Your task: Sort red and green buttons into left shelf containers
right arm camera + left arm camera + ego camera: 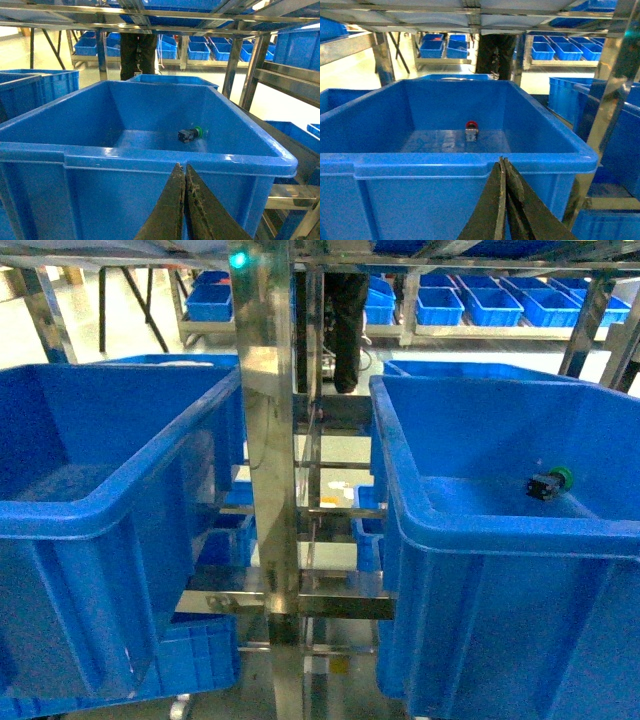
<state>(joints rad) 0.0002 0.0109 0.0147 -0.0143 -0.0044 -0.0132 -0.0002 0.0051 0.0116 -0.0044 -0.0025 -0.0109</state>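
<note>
**One Button in Each Blue Bin, Both Grippers Pressed Together**

While the shiny stainless-steel upright post (268, 440) of the rack splits the head view, two large deep bright-blue plastic bins with thick rolled rims sit on either side of it. On the floor of the right bin (480, 530) lies the green-capped, black-bodied push-button (550, 483), tipped on its side near the far right corner; the right wrist view shows it (190, 134) on the bin floor too, cap pointing right. The left bin (470, 162) holds the red mushroom-capped push-button (471, 129), standing on the floor near the far wall, roughly central.

Each dark gripper hangs just outside the near wall of its own bin, below the rim. The left gripper (504, 167) has its jaws closed together on nothing, and the right gripper (182, 172) likewise has its jaws pressed together, empty. Behind the rack, rows of smaller blue trays (500, 305) fill a distant shelf, and a figure in dark clothing (348, 330) stands there.
</note>
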